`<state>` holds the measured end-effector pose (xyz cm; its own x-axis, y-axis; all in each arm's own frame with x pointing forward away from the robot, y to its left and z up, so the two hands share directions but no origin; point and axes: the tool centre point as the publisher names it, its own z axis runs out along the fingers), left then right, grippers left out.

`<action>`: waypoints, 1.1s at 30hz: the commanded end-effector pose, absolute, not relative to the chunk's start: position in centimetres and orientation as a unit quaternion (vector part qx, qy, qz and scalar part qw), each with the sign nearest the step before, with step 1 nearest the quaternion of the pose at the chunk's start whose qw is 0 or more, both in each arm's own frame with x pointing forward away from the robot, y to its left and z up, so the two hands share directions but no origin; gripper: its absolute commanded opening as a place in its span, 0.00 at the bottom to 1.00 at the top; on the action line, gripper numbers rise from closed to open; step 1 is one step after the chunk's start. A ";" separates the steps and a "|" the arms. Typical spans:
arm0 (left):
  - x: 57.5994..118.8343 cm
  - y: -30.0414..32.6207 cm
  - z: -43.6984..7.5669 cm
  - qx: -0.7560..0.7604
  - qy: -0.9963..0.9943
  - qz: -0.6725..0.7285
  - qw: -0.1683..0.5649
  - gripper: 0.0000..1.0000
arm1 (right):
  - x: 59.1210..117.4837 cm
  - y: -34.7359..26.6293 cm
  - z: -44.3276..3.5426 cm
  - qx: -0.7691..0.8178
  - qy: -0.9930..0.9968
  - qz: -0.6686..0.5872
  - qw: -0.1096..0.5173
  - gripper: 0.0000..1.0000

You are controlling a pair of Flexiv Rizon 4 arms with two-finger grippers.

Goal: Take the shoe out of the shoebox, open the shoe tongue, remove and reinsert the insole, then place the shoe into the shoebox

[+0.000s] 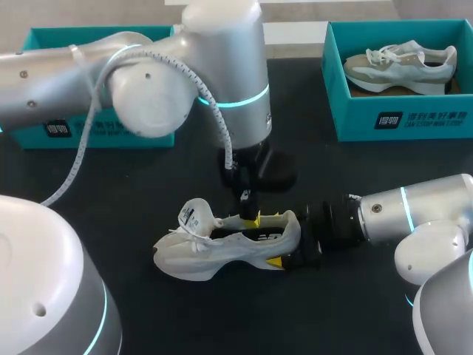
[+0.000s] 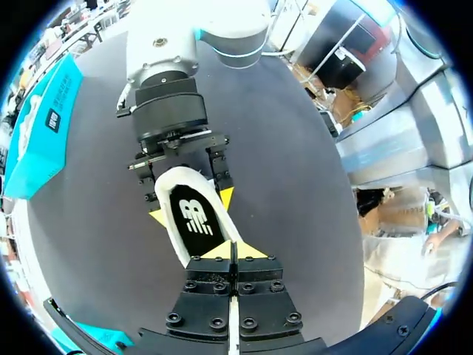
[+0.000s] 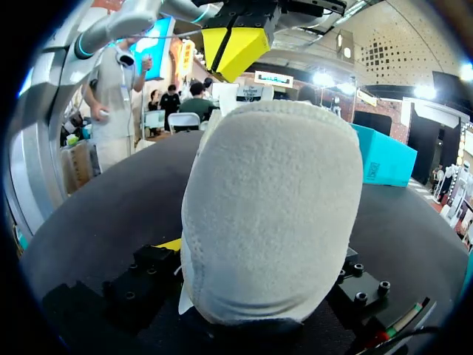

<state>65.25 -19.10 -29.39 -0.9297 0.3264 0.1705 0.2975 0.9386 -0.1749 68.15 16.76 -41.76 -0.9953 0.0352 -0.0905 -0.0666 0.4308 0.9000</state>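
Note:
A white shoe [image 1: 222,248] lies on the black table, toe to the left, its tongue [image 1: 194,214] folded up. My right gripper [image 1: 284,248] is shut on its heel [image 3: 273,207], one finger on each side. The black insole [image 2: 196,218] shows inside the opening. My left gripper [image 2: 233,251] comes down from above, shut, its yellow tips pressed together at the rim of the opening by the insole's end. Whether they pinch anything I cannot tell. The right wrist view shows those tips [image 3: 233,48] just above the heel.
A teal shoebox [image 1: 403,126] at the back right holds a second, grey and white shoe [image 1: 399,66]. Another teal box [image 1: 96,137] stands at the back left, behind my left arm. A white cable [image 1: 81,148] hangs from that arm.

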 end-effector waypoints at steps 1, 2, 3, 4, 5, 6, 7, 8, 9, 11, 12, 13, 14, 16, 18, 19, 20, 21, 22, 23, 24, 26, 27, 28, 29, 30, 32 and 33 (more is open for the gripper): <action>65.5 -19.7 -29.4 -0.160 -0.979 0.066 0.109 0.00 | 68.3 16.8 -42.1 -0.009 0.846 0.532 0.048 0.00; 65.5 -19.7 -29.4 -0.160 -0.979 0.066 0.109 0.00 | 68.3 16.8 -42.1 -0.009 0.846 0.532 0.048 0.00; 65.5 -19.7 -29.4 -0.160 -0.979 0.066 0.109 0.00 | 68.3 16.8 -42.1 -0.009 0.846 0.532 0.048 0.00; 65.5 -19.7 -29.4 -0.160 -0.979 0.066 0.109 0.00 | 68.3 16.8 -42.1 -0.009 0.846 0.532 0.048 0.00; 65.5 -19.7 -29.4 -0.160 -0.979 0.066 0.109 0.00 | 68.3 16.8 -42.1 -0.009 0.846 0.532 0.048 0.00; 65.5 -19.7 -29.4 -0.160 -0.979 0.066 0.109 0.00 | 68.3 16.8 -42.1 -0.009 0.846 0.532 0.048 0.00; 65.5 -19.7 -29.4 -0.160 -0.979 0.066 0.109 0.00 | 68.3 16.8 -42.1 -0.009 0.846 0.532 0.048 0.00; 65.5 -19.7 -29.4 -0.160 -0.979 0.066 0.109 0.00 | 68.3 16.8 -42.1 -0.009 0.846 0.532 0.048 0.00; 65.7 -19.6 -29.9 -0.152 -0.981 0.066 0.104 0.00 | 68.3 16.8 -42.1 -0.009 0.846 0.532 0.048 0.00; 66.0 -19.5 -30.7 -0.138 -0.983 0.071 0.100 0.00 | 68.3 16.8 -42.1 -0.009 0.846 0.532 0.048 0.00; 66.2 -19.4 -31.1 -0.126 -0.986 0.073 0.085 0.00 | 68.3 16.8 -42.1 -0.009 0.846 0.532 0.048 0.00; 66.5 -19.3 -31.5 -0.123 -0.986 0.070 0.082 0.00 | 68.3 16.8 -42.1 -0.009 0.846 0.532 0.048 0.00; 66.7 -19.2 -31.8 -0.115 -0.987 0.073 0.079 0.00 | 68.3 16.8 -42.1 -0.009 0.846 0.532 0.048 0.00; 67.0 -19.0 -32.4 -0.110 -0.988 0.076 0.077 0.00 | 68.3 16.8 -42.1 -0.009 0.846 0.532 0.048 0.00; 67.3 -18.9 -33.1 -0.105 -0.988 0.079 0.078 0.00 | 68.3 16.8 -42.1 -0.009 0.846 0.532 0.048 0.00; 67.3 -18.9 -33.5 -0.105 -0.988 0.078 0.082 0.00 | 68.3 16.8 -42.1 -0.009 0.846 0.532 0.048 0.00; 67.3 -18.9 -33.9 -0.105 -0.988 0.078 0.082 0.00 | 68.3 16.8 -42.1 -0.009 0.846 0.532 0.048 0.00; 67.3 -18.9 -34.2 -0.103 -0.989 0.076 0.080 0.00 | 68.3 16.8 -42.1 -0.009 0.846 0.532 0.048 0.00; 67.2 -18.9 -34.4 -0.101 -0.989 0.075 0.078 0.00 | 68.3 16.8 -42.1 -0.009 0.846 0.532 0.048 0.00; 67.1 -18.9 -34.7 -0.098 -0.989 0.077 0.075 0.00 | 68.3 16.8 -42.1 -0.009 0.846 0.532 0.048 0.00; 67.1 -18.9 -35.0 -0.097 -0.990 0.076 0.073 0.00 | 68.3 16.8 -42.1 -0.009 0.846 0.532 0.048 0.00; 67.1 -18.8 -35.5 -0.094 -0.990 0.076 0.071 0.00 | 68.3 16.8 -42.1 -0.009 0.846 0.532 0.048 0.00; 67.0 -18.8 -35.8 -0.091 -0.990 0.075 0.073 0.00 | 68.3 16.8 -42.1 -0.009 0.846 0.532 0.048 0.00; 67.0 -18.8 -36.1 -0.090 -0.990 0.077 0.073 0.00 | 68.3 16.8 -42.1 -0.009 0.846 0.532 0.048 0.00; 66.8 -18.8 -36.4 -0.089 -0.990 0.076 0.075 0.00 | 68.3 16.8 -42.1 -0.009 0.846 0.532 0.048 0.00; 66.7 -18.8 -36.6 -0.088 -0.990 0.075 0.076 0.00 | 68.3 16.8 -42.1 -0.009 0.846 0.532 0.048 0.00; 66.2 -18.7 -36.9 -0.088 -0.990 0.075 0.077 0.00 | 68.3 16.8 -42.1 -0.009 0.846 0.532 0.048 0.00; 66.0 -18.6 -37.1 -0.088 -0.990 0.074 0.078 0.00 | 68.3 16.8 -42.1 -0.009 0.846 0.532 0.048 0.00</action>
<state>66.33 -18.53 -36.31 -0.9715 0.1872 0.1456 0.1638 0.9736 -0.1587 68.15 16.77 -41.76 -0.9953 0.0352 -0.0905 -0.0666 0.4308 0.9000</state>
